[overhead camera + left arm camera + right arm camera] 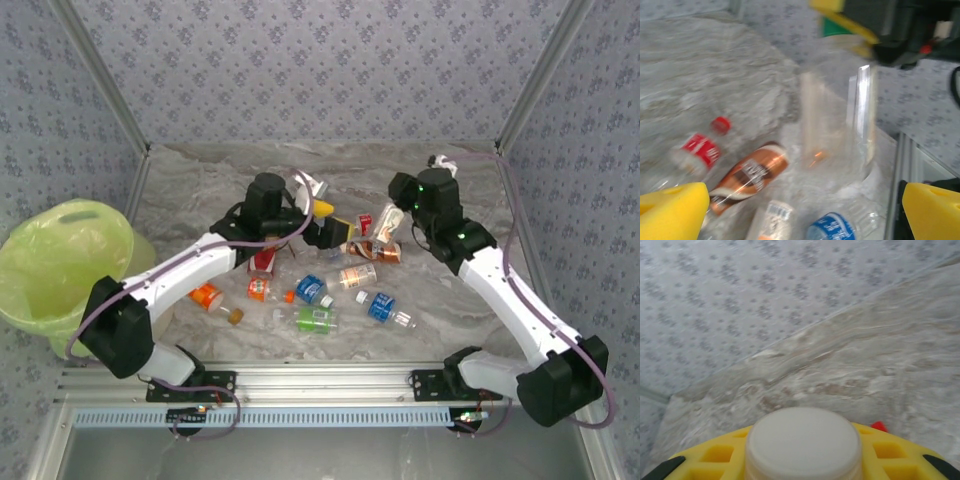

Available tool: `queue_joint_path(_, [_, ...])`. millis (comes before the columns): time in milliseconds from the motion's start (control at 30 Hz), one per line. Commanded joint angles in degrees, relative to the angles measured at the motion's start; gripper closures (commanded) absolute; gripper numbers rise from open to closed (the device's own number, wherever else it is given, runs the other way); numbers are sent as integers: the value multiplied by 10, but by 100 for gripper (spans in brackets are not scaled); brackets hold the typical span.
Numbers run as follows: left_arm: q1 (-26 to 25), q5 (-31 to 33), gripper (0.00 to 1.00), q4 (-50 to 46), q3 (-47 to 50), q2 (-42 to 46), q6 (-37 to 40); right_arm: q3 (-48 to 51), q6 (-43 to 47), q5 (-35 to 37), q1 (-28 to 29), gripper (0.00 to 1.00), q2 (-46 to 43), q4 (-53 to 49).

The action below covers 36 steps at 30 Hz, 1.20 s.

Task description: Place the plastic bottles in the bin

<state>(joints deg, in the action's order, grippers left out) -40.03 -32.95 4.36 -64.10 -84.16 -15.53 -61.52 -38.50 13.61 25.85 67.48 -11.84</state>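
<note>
Several small plastic bottles lie in a heap mid-table, among them an orange one [207, 296], a green one [314, 319] and a blue one [378, 306]. My right gripper [406, 183] is shut on a clear bottle, whose white cap [802, 442] sits between the yellow fingers [715, 455]. The left wrist view shows that clear bottle [835, 120] hanging upright above the heap. My left gripper [337, 220] stands open just left of it, over a brown-labelled bottle [752, 175] and a blue-labelled one [832, 227]. The yellow-green bin [70, 265] stands far left.
A red-labelled bottle [697, 150] with a red cap lies at the left of the heap. Patterned walls enclose the marble table [200, 190] at the back and sides. An aluminium rail [330, 380] runs along the near edge.
</note>
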Motion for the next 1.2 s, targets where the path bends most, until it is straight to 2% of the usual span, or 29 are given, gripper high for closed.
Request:
queue_joint_path(0, [-17, -41, 1, 5, -44, -30, 37, -28, 19, -39, 21, 100, 14, 48])
queue_joint_path(167, [-29, -41, 1, 16, -74, -62, 39, -43, 19, -63, 54, 100, 29, 82])
queue_joint_path(433, [-36, -10, 9, -27, -111, -103, 43, -32, -27, -90, 79, 100, 42, 138])
queue_joint_path(500, [-37, -6, 15, -36, -115, -110, 44, -35, -24, -89, 84, 100, 47, 139])
queue_joint_path(667, [-37, 4, 40, -34, -109, -108, 40, -41, -8, -79, 83, 98, 49, 120])
queue_joint_path(767, [-37, 8, 51, -34, -106, -106, 41, -46, 14, -115, 74, 84, 53, 112])
queue_joint_path(900, [-36, 38, 56, -8, -90, -96, 33, -86, 19, -154, 56, 49, 54, 58])
queue_joint_path(933, [-36, 51, 57, -3, -86, -93, 31, -90, 44, -153, 54, 40, 49, 46])
queue_joint_path(1000, [-36, 88, 58, -4, -80, -84, 28, -93, 58, -142, 48, 29, 36, 24])
queue_joint_path(1033, [-36, 125, 57, -10, -77, -77, 27, -93, 68, -131, 44, 20, 27, 10])
queue_joint_path(1067, [-36, 152, 56, -19, -76, -70, 27, -92, 75, -117, 42, 2, 22, -1])
queue_joint_path(1167, [-36, 243, 57, -48, -65, -38, 33, -81, 77, -46, 30, 0, 6, -33])
